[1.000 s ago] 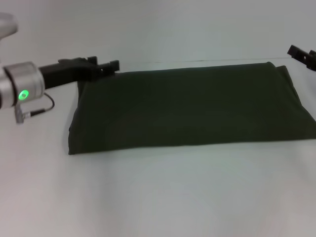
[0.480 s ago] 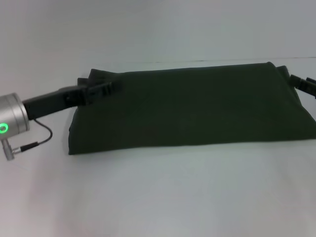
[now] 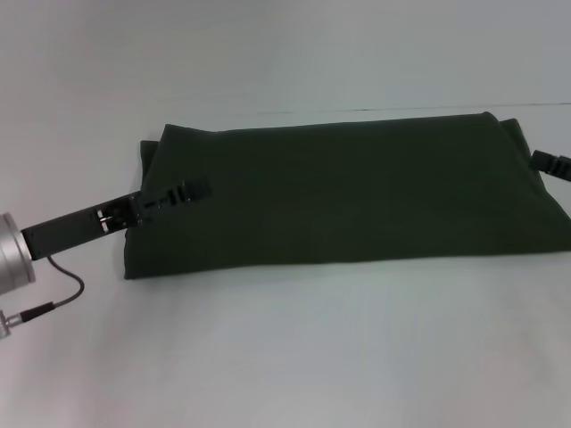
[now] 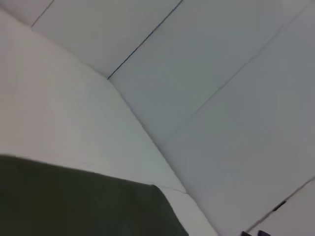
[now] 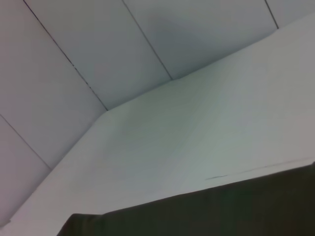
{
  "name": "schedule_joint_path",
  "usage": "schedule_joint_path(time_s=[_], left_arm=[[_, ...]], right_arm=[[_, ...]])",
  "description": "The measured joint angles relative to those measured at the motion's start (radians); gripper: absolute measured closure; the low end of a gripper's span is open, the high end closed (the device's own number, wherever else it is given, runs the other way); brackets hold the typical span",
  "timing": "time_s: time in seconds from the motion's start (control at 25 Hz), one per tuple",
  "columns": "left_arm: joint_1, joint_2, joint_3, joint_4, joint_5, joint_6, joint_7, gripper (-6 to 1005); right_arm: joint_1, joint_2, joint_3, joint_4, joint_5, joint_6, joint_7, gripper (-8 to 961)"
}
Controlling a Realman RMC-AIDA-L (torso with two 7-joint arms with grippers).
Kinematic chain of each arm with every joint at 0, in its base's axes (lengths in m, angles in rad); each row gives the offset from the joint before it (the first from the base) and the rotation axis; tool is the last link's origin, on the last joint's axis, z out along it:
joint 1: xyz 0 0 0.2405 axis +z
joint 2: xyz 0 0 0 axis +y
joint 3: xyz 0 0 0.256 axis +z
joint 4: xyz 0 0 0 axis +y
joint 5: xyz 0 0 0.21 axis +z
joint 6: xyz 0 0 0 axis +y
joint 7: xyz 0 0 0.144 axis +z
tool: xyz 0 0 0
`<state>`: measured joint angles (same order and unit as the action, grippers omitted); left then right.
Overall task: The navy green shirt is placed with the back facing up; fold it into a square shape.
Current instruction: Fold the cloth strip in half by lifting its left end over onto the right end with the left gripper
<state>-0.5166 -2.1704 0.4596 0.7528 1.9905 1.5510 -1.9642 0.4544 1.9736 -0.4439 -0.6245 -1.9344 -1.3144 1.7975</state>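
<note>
Although the navy green shirt (image 3: 348,192) lies folded into a wide, flat band rather than a square, its edges are fairly straight, and it stretches across the middle of the white bench (image 3: 285,357). A little spare cloth bunches at the shirt's far left corner. The left gripper (image 3: 183,193) reaches in over the shirt's left end, low above the fabric, on a black arm; it is not pinching cloth, but whether it is spread or pressed together cannot be told. The right gripper (image 3: 550,163) shows only as a black tip at the shirt's right edge, and it is spread. Both wrist views show a dark strip of the shirt (image 4: 83,201) (image 5: 206,214) against the pale bench and wall.
</note>
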Motion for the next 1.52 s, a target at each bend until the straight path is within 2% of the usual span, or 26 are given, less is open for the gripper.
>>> schedule_joint_path(time_s=[0.36,0.72,0.88,1.52], left_arm=[[0.028,0.002,-0.016,-0.022,0.021,0.029,-0.073,238],[0.026,0.007,-0.034,-0.024,0.170,0.029,-0.181,238],[0.016,0.009,-0.034,-0.028,0.227,0.003,-0.213,238],[-0.019,0.020,-0.021,-0.094,0.311,-0.187,-0.268,237]], right_arm=[[0.017,-0.006,-0.002,-0.012,0.002,-0.008,0.049,179],[0.034,0.000,-0.007,-0.013,0.002,-0.009,0.067,180],[0.039,0.003,-0.007,-0.013,0.002,-0.004,0.071,180],[0.044,-0.001,0.001,-0.011,0.002,0.000,0.066,181]])
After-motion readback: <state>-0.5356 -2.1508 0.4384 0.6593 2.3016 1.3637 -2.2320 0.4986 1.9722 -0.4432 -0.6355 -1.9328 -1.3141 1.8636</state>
